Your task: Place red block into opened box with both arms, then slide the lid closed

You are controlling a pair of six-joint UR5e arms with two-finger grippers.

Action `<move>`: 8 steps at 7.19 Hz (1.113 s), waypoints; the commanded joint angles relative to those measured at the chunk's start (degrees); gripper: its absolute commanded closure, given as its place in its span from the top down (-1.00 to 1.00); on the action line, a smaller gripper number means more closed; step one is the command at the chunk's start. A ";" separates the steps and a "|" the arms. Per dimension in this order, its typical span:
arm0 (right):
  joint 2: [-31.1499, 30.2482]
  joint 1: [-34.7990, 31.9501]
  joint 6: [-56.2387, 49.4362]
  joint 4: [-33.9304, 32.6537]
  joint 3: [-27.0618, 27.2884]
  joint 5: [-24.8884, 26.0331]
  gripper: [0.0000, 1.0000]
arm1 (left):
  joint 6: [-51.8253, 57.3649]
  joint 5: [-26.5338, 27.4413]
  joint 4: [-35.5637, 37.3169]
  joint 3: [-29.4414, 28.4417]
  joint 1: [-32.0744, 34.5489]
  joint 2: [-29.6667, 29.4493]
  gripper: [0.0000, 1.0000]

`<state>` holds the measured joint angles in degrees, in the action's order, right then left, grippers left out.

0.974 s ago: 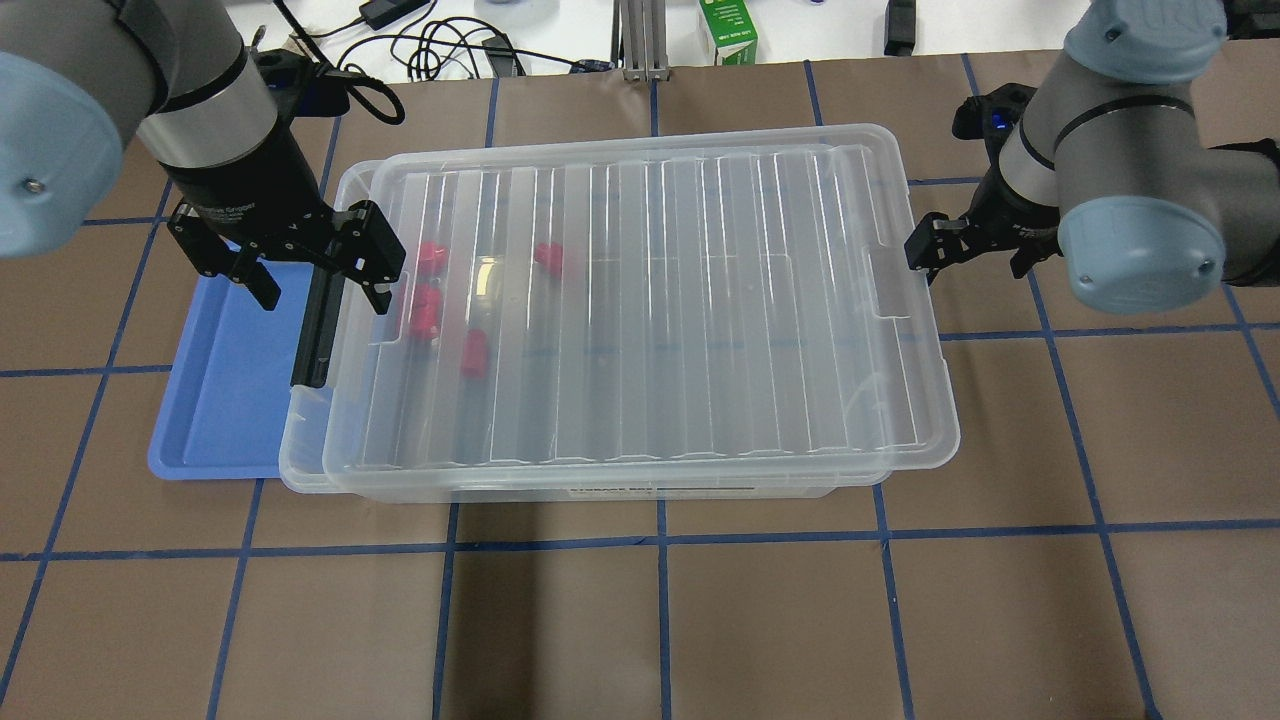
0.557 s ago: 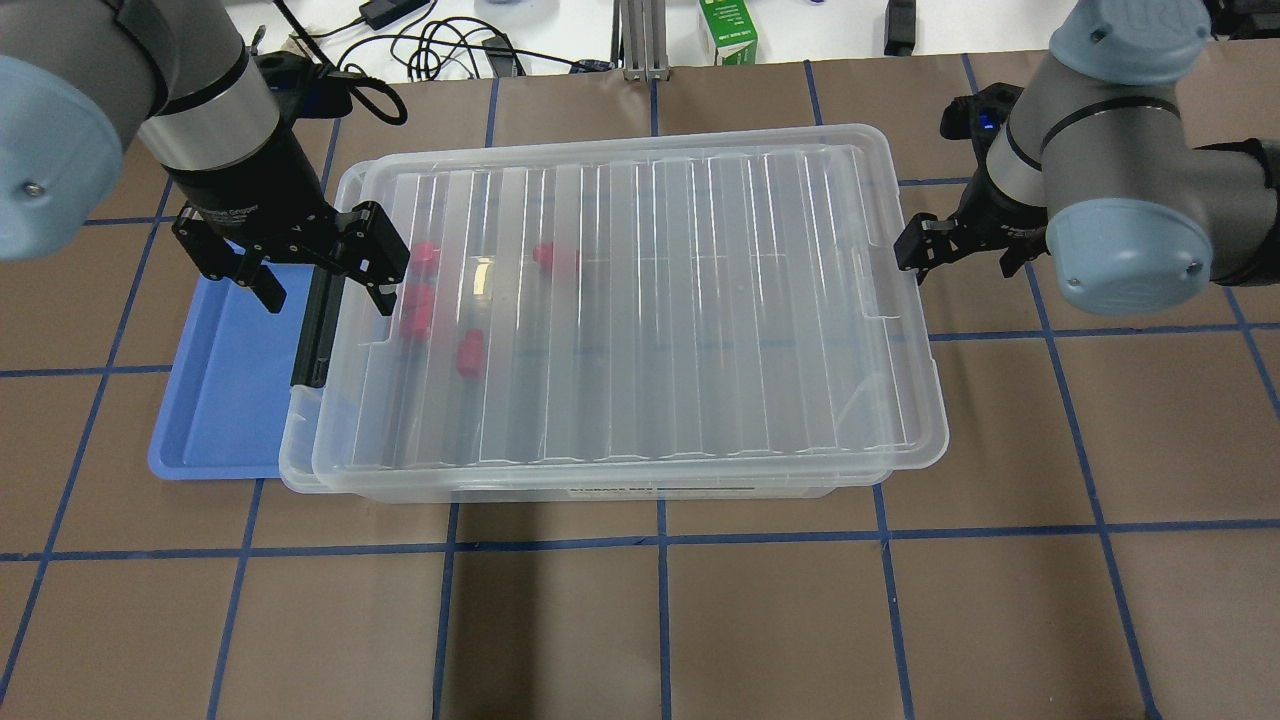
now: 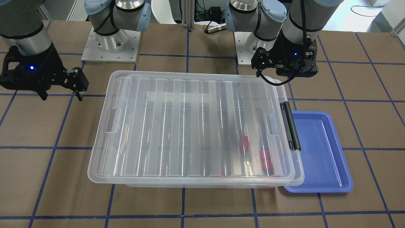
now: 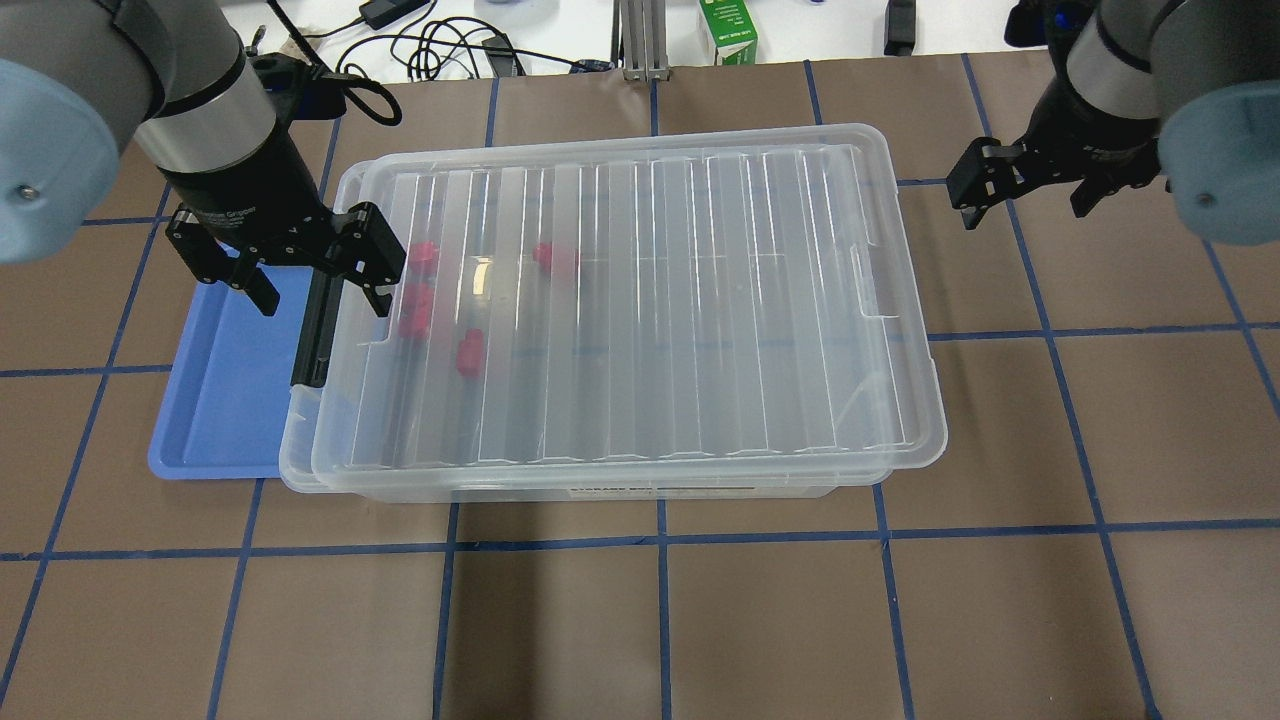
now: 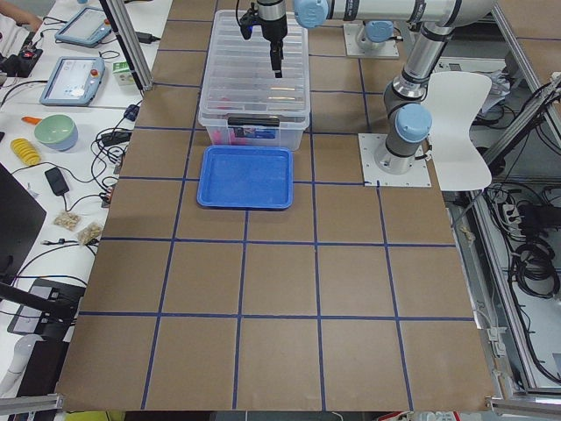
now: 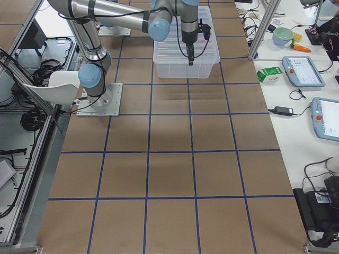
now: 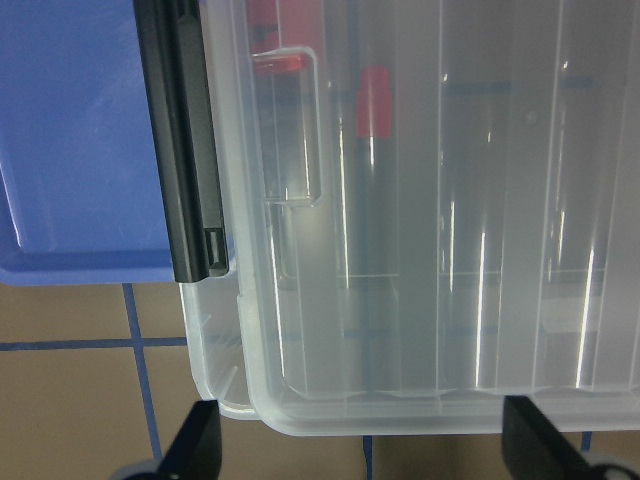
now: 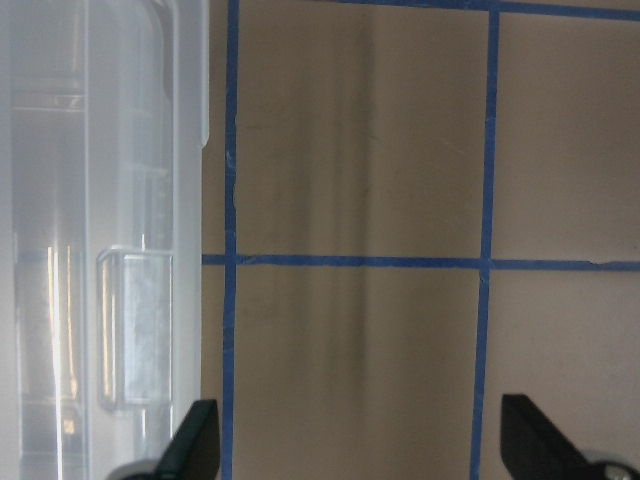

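Note:
The ribbed clear lid (image 4: pixel 650 300) lies over almost all of the box (image 4: pixel 300 470), whose left rim and black latch bar (image 4: pixel 312 340) still show. Several red blocks (image 4: pixel 414 310) lie inside near the left end, blurred through the lid. My left gripper (image 4: pixel 322 290) hangs open over the latch end, one finger (image 4: pixel 375 255) above the lid's left edge. In its wrist view the lid's tab notch (image 7: pixel 290 125) and a red block (image 7: pixel 373 100) show. My right gripper (image 4: pixel 1025 212) stands open, well clear of the lid's right edge (image 8: pixel 190 100), over bare table.
A shallow blue tray (image 4: pixel 220 380) lies against the box's left end, partly under the left gripper. A green carton (image 4: pixel 728 30) and cables (image 4: pixel 440 45) sit past the table's far edge. Brown paper with blue tape lines (image 4: pixel 660 620) covers the table.
The lid slid left across the box, then stopped. The right gripper, first at the lid's right edge, has drawn back to the right and far side. The left gripper stayed put.

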<state>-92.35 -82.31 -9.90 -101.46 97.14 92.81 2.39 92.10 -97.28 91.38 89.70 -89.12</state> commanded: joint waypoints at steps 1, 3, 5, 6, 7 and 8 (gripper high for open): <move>-4.15 -0.22 0.23 6.00 -1.25 -0.69 1.00 | -0.02 0.01 0.08 0.03 0.04 0.00 1.00; -2.41 -5.11 6.51 5.92 -3.08 -0.70 1.00 | -0.11 0.01 0.08 0.03 0.04 -0.09 1.00; 1.81 -8.47 9.35 13.52 -10.54 -0.52 1.00 | -0.20 -0.08 0.16 0.03 0.04 -0.09 1.00; 1.30 -9.35 9.98 17.48 -10.74 -0.61 1.00 | -0.20 -0.08 0.25 0.03 0.04 -0.09 1.00; 1.12 -9.54 9.90 18.13 -10.74 -1.04 1.00 | -0.20 0.09 -0.01 0.03 0.04 -0.09 1.00; 1.38 -9.62 9.72 18.05 -10.57 -2.61 1.00 | -0.20 0.09 -0.10 0.03 0.04 0.00 1.00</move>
<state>-91.15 -91.61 -0.21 -84.29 86.65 91.54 2.20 92.14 -97.23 91.41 89.74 -89.19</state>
